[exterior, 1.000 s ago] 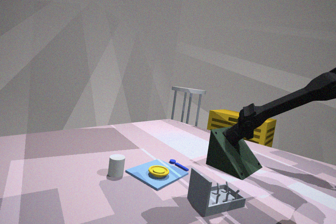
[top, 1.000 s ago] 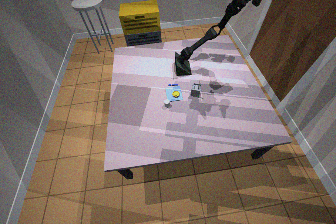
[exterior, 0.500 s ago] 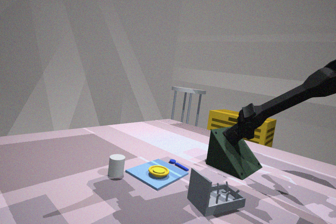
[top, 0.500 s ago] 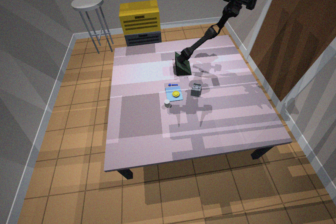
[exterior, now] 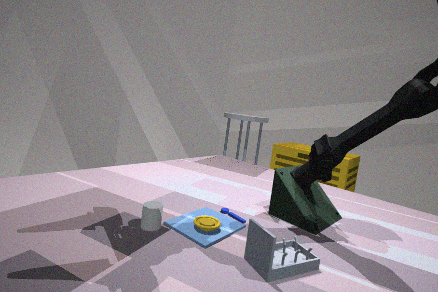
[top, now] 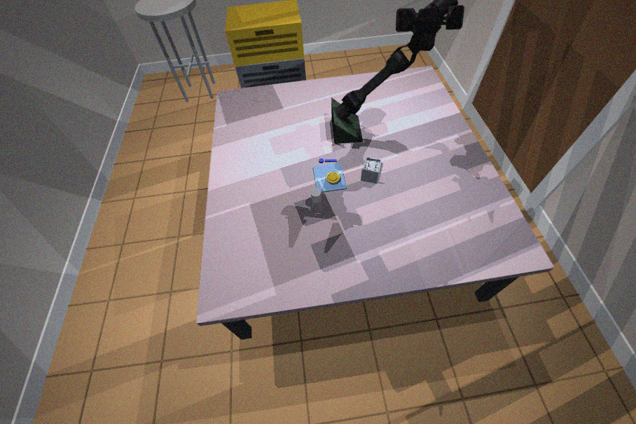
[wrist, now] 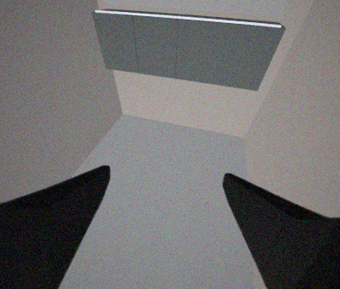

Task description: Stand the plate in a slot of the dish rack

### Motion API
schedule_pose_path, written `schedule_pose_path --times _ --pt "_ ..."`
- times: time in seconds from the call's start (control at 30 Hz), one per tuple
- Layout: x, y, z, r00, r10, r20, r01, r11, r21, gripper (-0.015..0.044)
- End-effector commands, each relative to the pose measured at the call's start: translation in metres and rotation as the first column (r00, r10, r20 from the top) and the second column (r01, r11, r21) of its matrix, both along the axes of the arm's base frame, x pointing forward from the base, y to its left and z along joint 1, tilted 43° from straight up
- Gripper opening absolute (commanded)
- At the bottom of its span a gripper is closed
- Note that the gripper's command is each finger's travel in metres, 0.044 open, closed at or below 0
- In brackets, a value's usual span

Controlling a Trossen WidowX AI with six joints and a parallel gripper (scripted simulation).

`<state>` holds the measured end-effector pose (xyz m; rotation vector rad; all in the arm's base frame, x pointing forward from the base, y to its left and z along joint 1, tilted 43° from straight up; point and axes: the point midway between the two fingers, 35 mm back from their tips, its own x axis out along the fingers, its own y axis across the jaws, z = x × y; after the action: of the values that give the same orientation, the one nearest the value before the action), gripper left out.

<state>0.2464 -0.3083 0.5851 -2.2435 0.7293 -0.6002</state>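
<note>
The yellow round plate (top: 333, 177) (exterior: 207, 223) lies flat on a square blue mat (top: 319, 170) (exterior: 180, 224) on the table. The grey dish rack (top: 370, 175) (exterior: 260, 250) stands beside the mat, to its right in the top and exterior views. It has one tall end wall and several short upright rails, with nothing standing between them. My gripper (top: 431, 17) (wrist: 168, 175) is open and empty, raised high and far from plate and rack, past the arm's base. The wrist view shows both dark fingers wide apart, with only room surfaces beyond. The gripper is out of frame in the exterior view.
A pale grey cylinder (top: 316, 197) (exterior: 151, 215) stands close to the mat's left corner in the exterior view. A small blue spoon-like thing (top: 330, 160) (exterior: 236, 216) lies between the mat and the green arm base (top: 346, 127) (exterior: 300, 203). A stool and yellow cabinet stand beyond the table.
</note>
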Motion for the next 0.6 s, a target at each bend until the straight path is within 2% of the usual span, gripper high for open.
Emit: schedule_pose_path --times 0.0,0.27,0.57 --pt "0.013 -0.011 -0.024 0.999 0.032 -0.01 -0.031 0.994 0.105 0.04" --pt "0.039 -0.031 -0.082 0.996 0.085 -0.024 -0.071 0.933 0.352 0.04" --pt "0.063 -0.044 -0.149 0.992 0.12 -0.032 -0.077 0.791 0.606 0.04"
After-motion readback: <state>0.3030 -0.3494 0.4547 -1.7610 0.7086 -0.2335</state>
